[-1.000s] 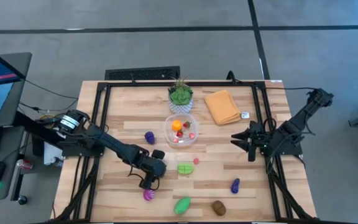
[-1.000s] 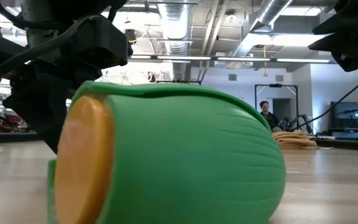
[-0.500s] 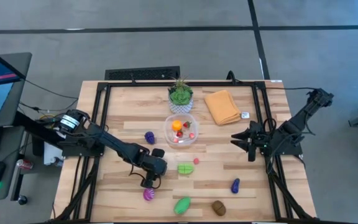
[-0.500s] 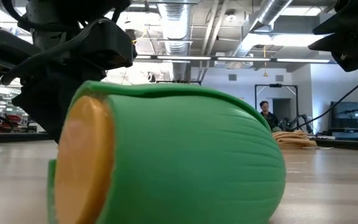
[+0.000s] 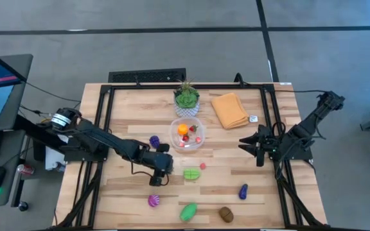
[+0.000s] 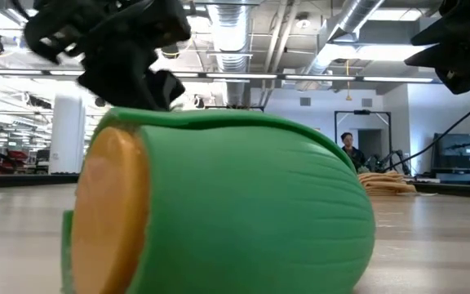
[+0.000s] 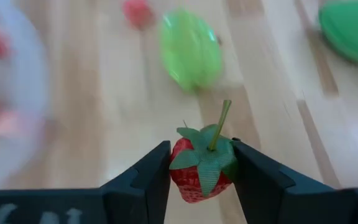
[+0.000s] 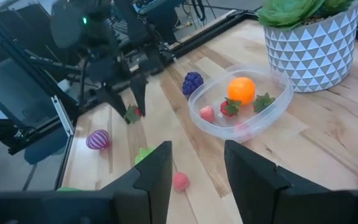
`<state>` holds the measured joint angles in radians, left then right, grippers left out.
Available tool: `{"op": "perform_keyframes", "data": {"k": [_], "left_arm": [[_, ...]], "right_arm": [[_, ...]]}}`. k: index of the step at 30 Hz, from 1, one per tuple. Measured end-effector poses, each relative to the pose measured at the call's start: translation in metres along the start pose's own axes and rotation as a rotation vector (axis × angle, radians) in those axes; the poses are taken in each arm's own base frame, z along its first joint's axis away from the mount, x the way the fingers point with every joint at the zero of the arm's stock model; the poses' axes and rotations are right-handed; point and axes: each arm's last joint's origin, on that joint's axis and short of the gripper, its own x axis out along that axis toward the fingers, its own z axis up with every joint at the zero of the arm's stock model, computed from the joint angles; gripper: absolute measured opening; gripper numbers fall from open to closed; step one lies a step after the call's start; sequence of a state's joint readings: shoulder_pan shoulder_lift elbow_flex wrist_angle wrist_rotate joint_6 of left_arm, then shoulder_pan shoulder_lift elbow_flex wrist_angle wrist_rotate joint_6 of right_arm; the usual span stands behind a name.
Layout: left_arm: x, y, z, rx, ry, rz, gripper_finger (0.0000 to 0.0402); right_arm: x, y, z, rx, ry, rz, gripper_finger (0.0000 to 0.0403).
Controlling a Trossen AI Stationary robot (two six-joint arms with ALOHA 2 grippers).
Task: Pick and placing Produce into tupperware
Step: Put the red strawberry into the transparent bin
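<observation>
Left gripper (image 7: 201, 163) is pinching a toy strawberry (image 7: 201, 168) a little way from the tupperware (image 5: 187, 135).

The strawberry is sitting squarely between the two dark fingers (image 7: 148, 177), leafy cap and stem pointing outward, lifted clear of the wooden table (image 5: 127, 122) — the jaws are closed snug against its sides. In the high view this gripper (image 5: 156, 181) is hanging near the tupperware, on the side away from the potted plant (image 5: 186, 97). The tupperware is holding an orange piece (image 8: 242, 89) and small red pieces. The right gripper (image 5: 259, 154) is waiting well apart from the tupperware, beyond the orange cloth (image 5: 229, 110) — its fingers (image 8: 157, 171) are standing slightly apart, holding nothing.
</observation>
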<state>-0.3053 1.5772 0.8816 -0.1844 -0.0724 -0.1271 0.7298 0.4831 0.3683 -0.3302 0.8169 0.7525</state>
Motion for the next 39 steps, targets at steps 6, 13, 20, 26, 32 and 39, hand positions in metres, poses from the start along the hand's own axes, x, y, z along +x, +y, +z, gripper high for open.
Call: {"op": "perform_keyframes", "data": {"k": [6, 13, 20, 26, 32, 39], "left_arm": [[-0.015, 0.014, 0.001, 0.019, 0.009, 0.067, 0.0143], [-0.016, 0.016, -0.008, 0.043, 0.11, 0.062, 0.0142], [-0.019, 0.014, -0.022, 0.053, 0.26, 0.022, 0.0142], [-0.021, 0.016, -0.02, 0.051, 0.237, 0.049, 0.0142], [-0.033, 0.036, -0.009, 0.02, 0.135, 0.143, 0.0142], [-0.042, 0.074, 0.007, -0.008, -0.023, 0.252, 0.0142]], "right_arm": [[0.0, 0.0, 0.0, 0.0, 0.0, 0.0, 0.0169], [0.0, 0.001, 0.0, 0.004, 0.0, 0.01, 0.0169], [0.0, 0.001, 0.0, 0.005, 0.001, 0.012, 0.0169], [0.0, 0.001, 0.0, 0.004, 0.001, 0.011, 0.0169], [0.0, 0.001, 0.0, -0.002, 0.005, 0.008, 0.0169], [0.0, 0.0, -0.001, -0.006, 0.007, 0.002, 0.0169]]}}
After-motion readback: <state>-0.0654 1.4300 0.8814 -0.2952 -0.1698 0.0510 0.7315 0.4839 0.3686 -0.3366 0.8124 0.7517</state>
